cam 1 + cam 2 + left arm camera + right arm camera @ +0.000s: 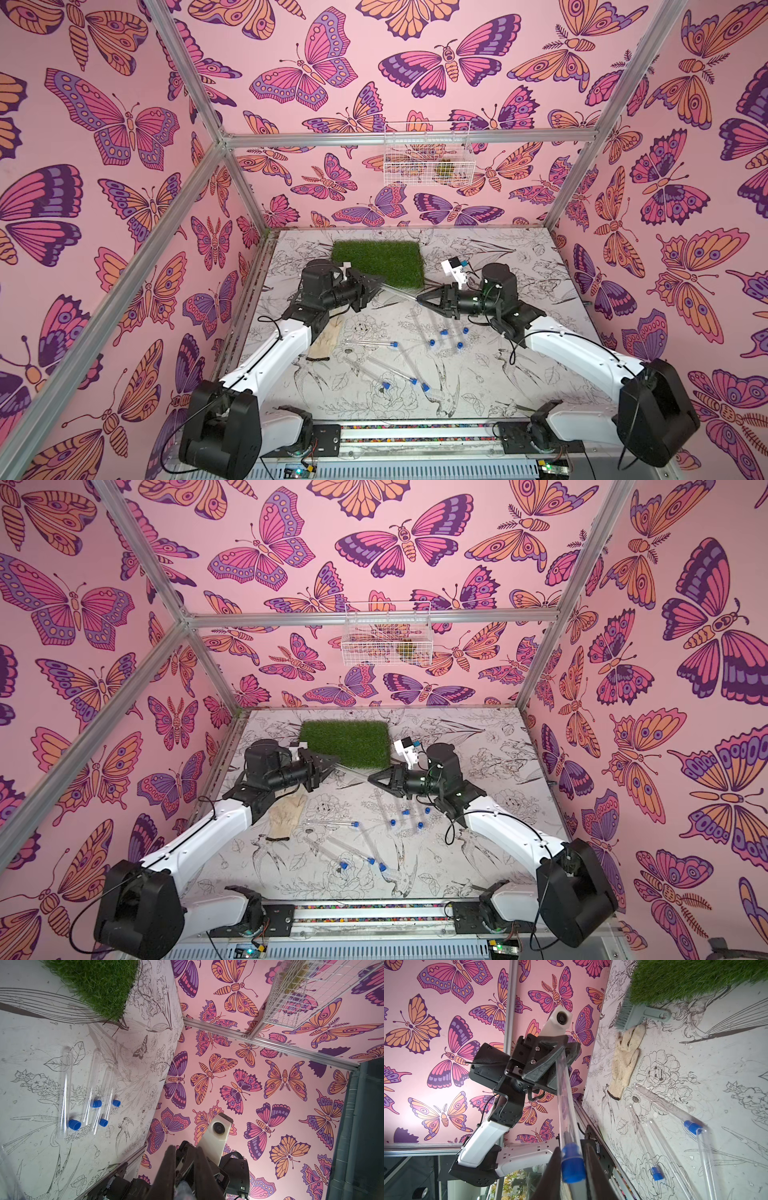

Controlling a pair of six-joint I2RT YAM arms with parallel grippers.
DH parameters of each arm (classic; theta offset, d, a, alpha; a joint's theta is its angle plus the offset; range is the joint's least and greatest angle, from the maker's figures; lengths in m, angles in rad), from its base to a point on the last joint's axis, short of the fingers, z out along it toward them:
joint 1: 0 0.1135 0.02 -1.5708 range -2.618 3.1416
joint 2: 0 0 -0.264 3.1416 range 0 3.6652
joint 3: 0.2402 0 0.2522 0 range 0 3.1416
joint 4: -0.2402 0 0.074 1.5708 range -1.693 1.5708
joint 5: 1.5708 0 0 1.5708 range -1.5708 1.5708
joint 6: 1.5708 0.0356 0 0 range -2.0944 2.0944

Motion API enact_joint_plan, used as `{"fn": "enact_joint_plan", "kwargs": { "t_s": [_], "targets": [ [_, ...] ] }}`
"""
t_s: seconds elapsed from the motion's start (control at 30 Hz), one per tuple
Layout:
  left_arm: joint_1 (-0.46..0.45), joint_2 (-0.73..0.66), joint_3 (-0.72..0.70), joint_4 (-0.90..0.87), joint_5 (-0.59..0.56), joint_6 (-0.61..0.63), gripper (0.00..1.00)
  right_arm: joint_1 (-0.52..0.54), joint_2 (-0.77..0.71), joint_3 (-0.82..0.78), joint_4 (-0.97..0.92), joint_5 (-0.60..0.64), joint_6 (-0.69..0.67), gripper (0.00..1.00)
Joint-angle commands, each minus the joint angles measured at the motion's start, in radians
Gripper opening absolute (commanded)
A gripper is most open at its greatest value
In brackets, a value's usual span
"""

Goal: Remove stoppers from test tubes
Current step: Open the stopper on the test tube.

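A clear test tube [399, 292] hangs level above the table between my two grippers. My left gripper [380, 283] is shut on its rounded end, seen between the dark fingers [170, 1159] in the left wrist view. At the other end my right gripper [419, 300] is shut on the blue stopper [573, 1165], one finger pressed to each side of it. The stopper still sits in the tube's mouth [563, 1095]. Several more tubes lie on the table, one cluster [444, 332] of open tubes with loose stoppers under the right gripper and others [413, 380], still stoppered, nearer the front edge.
A green grass mat [380, 262] lies at the back of the table, just behind both grippers. A beige glove [286, 810] lies beneath the left arm, with a grey brush [633, 1018] beside the mat. A white wire basket [428, 153] hangs on the back wall.
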Motion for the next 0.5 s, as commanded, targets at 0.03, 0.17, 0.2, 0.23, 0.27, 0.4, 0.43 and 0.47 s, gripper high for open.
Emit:
{"fn": "enact_joint_plan", "kwargs": {
  "t_s": [0.03,0.17,0.2,0.23,0.27,0.4,0.43,0.47],
  "targets": [
    [0.008,0.005,-0.029,0.044,0.007,-0.014,0.00,-0.001,0.004,-0.012,0.043,-0.008,0.013,0.21],
    [0.007,0.006,-0.038,0.053,-0.003,-0.025,0.00,-0.001,-0.008,-0.023,0.036,-0.003,0.008,0.20],
    [0.007,0.004,-0.040,0.055,-0.007,-0.026,0.00,-0.002,-0.010,-0.025,0.033,-0.003,0.004,0.20],
    [0.007,0.004,-0.043,0.055,-0.010,-0.027,0.00,-0.001,-0.014,-0.026,0.023,-0.003,-0.002,0.19],
    [0.009,0.004,-0.046,0.056,-0.011,-0.026,0.00,-0.002,-0.016,-0.026,0.012,-0.001,-0.009,0.19],
    [0.014,0.005,-0.057,0.053,-0.009,-0.021,0.00,-0.003,-0.025,-0.029,-0.012,-0.001,-0.021,0.18],
    [0.016,0.004,-0.059,0.052,-0.009,-0.019,0.00,-0.004,-0.027,-0.029,-0.015,-0.003,-0.024,0.18],
    [0.020,0.004,-0.062,0.048,-0.008,-0.015,0.00,-0.005,-0.028,-0.031,-0.021,-0.005,-0.027,0.18]
  ]
}}
